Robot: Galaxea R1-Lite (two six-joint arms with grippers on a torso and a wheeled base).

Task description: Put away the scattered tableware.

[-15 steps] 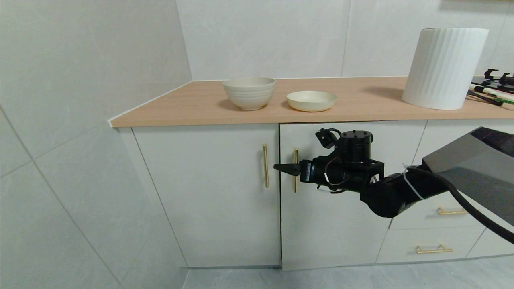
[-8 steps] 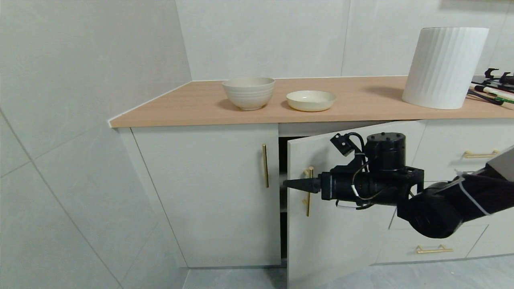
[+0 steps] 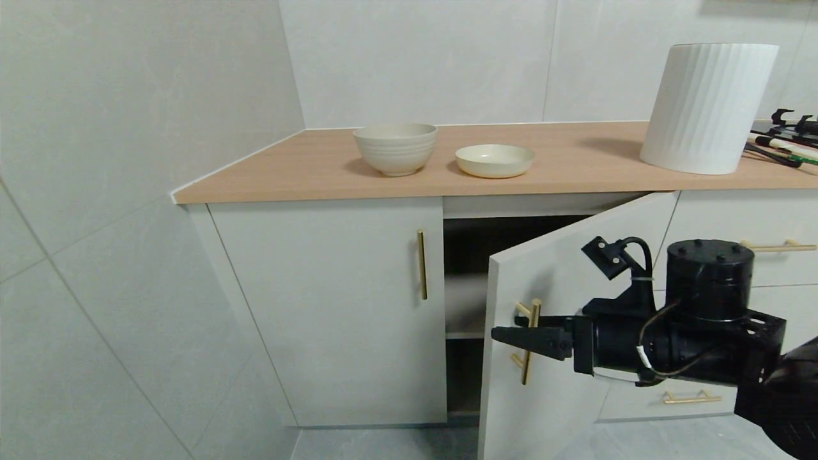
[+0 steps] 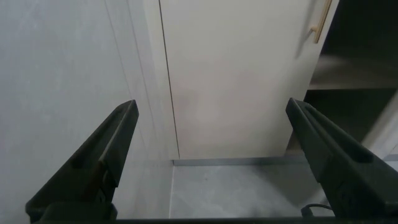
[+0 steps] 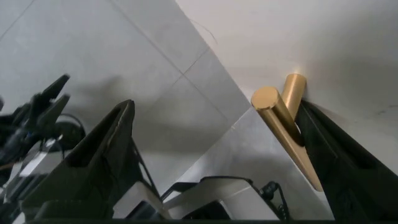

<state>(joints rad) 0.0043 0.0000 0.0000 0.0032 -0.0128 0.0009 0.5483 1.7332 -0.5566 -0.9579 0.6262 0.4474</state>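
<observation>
A beige ribbed bowl and a shallow cream plate stand side by side on the wooden countertop. Below them the right-hand cabinet door stands partly swung out. My right gripper is at its gold handle. In the right wrist view that gripper is open, and the handle lies between the fingers, against one of them. My left gripper is open with nothing in it, low before the closed left door and the floor.
A tall white ribbed cylinder and some utensils sit at the counter's right end. The left door's gold handle is beside the opening. A shelf shows inside the cabinet. Drawers lie right of the open door.
The right cabinet door has gone from closed to partly open as my right gripper drew back with the handle, down and to the right in the head view.
</observation>
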